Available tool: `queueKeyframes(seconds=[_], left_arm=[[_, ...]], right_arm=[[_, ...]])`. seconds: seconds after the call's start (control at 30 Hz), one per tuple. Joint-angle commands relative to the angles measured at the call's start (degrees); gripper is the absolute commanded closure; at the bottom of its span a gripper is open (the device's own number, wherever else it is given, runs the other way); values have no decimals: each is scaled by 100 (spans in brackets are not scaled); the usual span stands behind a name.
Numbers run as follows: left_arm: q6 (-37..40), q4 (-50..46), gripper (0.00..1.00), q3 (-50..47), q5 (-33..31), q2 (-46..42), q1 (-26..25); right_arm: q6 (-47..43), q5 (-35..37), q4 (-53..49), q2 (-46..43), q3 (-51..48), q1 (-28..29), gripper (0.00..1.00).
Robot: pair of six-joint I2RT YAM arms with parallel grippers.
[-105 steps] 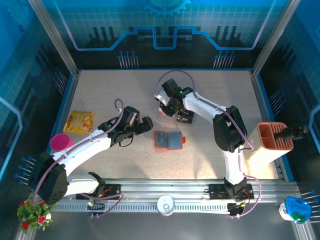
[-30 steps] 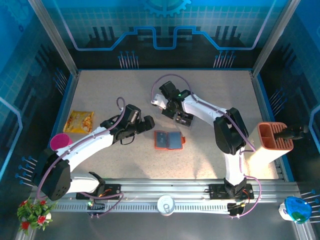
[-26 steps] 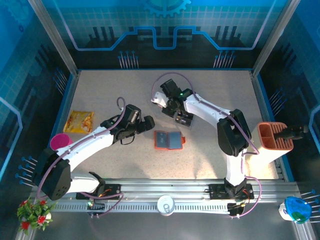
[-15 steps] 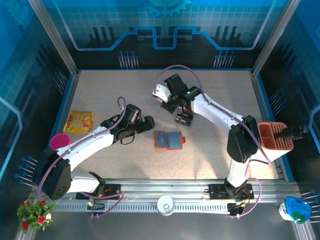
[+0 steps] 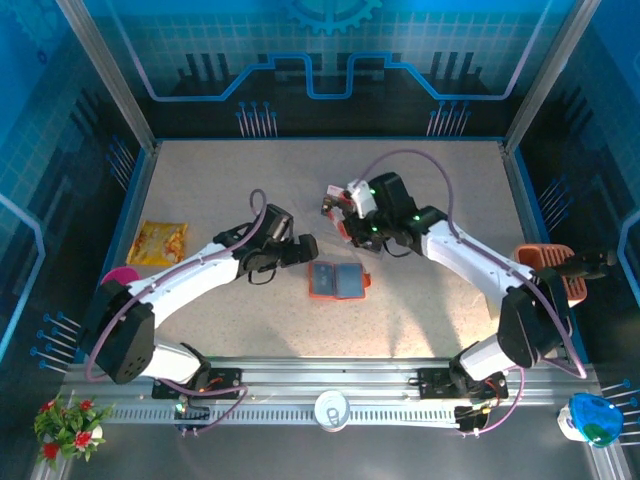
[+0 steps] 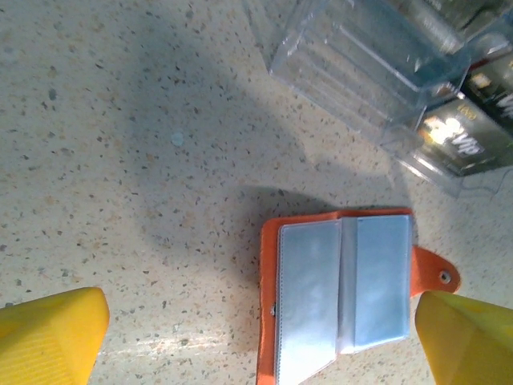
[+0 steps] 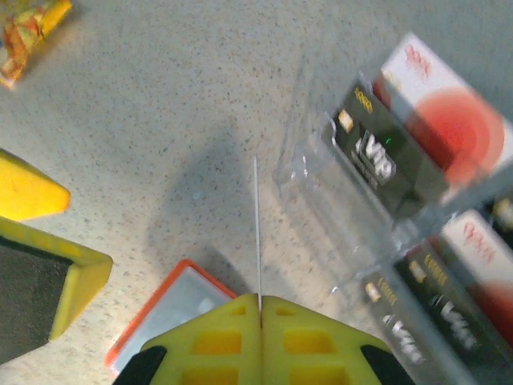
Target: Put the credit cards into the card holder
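**Q:** How do the grippers stand?
**A:** Right gripper (image 7: 260, 306): yellow fingers pressed together on a credit card (image 7: 257, 224), seen edge-on as a thin pale line. Left gripper (image 6: 256, 341): fingers (image 6: 50, 333) spread wide, nothing between them.

**Q:** Where are the task's things?
**A:** The card holder (image 6: 341, 297) lies open and flat near the table's middle, grey-blue pockets up, just beside the left gripper. The other credit cards (image 7: 385, 164) stand in a clear plastic rack (image 7: 321, 188) just beyond the holder.

**Q:** And the arms?
**A:** The left arm (image 5: 190, 285) runs low and diagonally from its base toward the centre. The right arm (image 5: 470, 260) stretches in from the right, wrist over the rack, with a cable looping above it.

**Q:** The surface and the room?
**A:** A speckled beige table (image 5: 230, 180) with a blue border. A yellow snack packet (image 5: 158, 241) lies at the left, and an orange ribbed container (image 5: 545, 258) at the right edge is partly hidden by the right arm. A metal rail (image 5: 330, 385) at the near edge carries both bases. The walls (image 5: 320, 60) are blue with grid and circuit-line patterns, framed by metal posts (image 5: 105, 70).
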Motion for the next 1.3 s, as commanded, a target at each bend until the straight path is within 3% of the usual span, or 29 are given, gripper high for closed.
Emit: queueKeyframes(seconds=[0.0, 0.27, 0.67, 1.27], left_arm=[[269, -260, 1, 259, -46, 259, -189], [610, -458, 1, 656, -417, 963, -516], [750, -672, 1, 643, -952, 1443, -857], [524, -798, 1, 144, -1542, 1491, -923]], right_arm=[[1557, -802, 1186, -394, -844, -253, 100], [3058, -1300, 3029, -487, -2429, -383, 100], [3956, -1187, 5078, -238, -3656, -379, 100], [4076, -773, 5941, 280, -3972, 53, 100]])
